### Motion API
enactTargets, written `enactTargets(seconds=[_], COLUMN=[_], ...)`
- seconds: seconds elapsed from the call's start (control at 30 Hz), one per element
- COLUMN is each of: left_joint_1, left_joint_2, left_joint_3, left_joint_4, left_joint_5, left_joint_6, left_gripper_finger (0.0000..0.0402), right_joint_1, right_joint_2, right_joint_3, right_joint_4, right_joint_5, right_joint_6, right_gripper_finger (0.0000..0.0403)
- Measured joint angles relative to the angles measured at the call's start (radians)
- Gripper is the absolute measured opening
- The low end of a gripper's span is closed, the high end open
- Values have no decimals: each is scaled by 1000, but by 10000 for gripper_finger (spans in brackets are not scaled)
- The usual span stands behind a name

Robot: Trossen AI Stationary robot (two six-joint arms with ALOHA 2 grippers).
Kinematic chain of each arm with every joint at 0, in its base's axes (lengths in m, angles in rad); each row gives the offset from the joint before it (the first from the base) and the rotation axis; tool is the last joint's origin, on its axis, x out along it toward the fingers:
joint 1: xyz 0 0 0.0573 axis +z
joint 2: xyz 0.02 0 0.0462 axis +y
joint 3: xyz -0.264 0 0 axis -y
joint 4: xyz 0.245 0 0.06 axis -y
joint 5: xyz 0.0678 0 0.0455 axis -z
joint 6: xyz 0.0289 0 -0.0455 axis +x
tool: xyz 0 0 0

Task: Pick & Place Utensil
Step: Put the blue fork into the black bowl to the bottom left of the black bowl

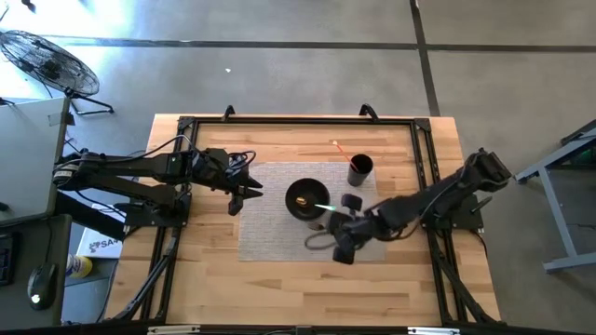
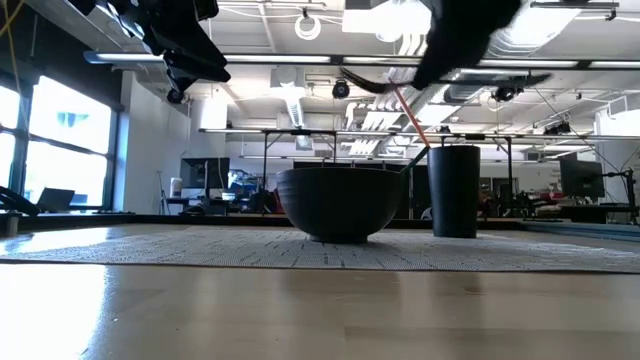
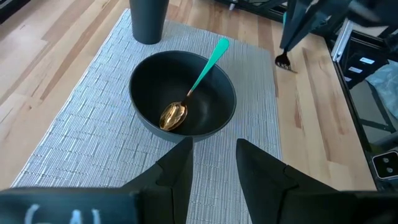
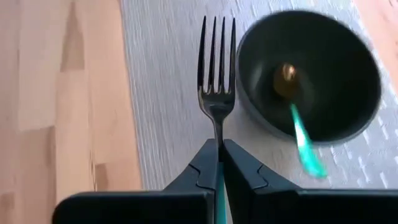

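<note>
Woven grey place mat [image 1: 279,233] in the middle of the wooden table [image 1: 186,279], round black bowl [image 1: 306,200] on the mat, gold spoon with a teal handle [image 3: 189,93] in the bowl, tall black cup [image 1: 359,169] behind and right of the bowl, dark metal fork [image 4: 217,81] above the mat beside the bowl

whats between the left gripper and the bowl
Only bare grey placemat. In the left wrist view, the open left gripper faces the black bowl, which holds the gold spoon, and nothing lies on the mat between them.
</note>
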Motion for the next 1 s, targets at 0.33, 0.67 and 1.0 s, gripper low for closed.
enactTargets(seconds=[0.33, 0.67, 1.0], left_joint_1=[0, 0, 0], left_joint_2=[0, 0, 0], left_joint_3=[0, 0, 0], left_joint_4=[2, -3, -1], left_joint_5=[-44, -42, -42], left_joint_6=[0, 0, 0], left_gripper_finger=[120, 120, 120], right_joint_1=[-211, -351, -387], right_joint_2=[175, 328, 351], right_joint_3=[268, 351, 328], right_joint_4=[-201, -261, -204], right_joint_5=[-111, -193, -217], right_joint_6=[-259, -374, -419], right_gripper_finger=[4, 5, 5])
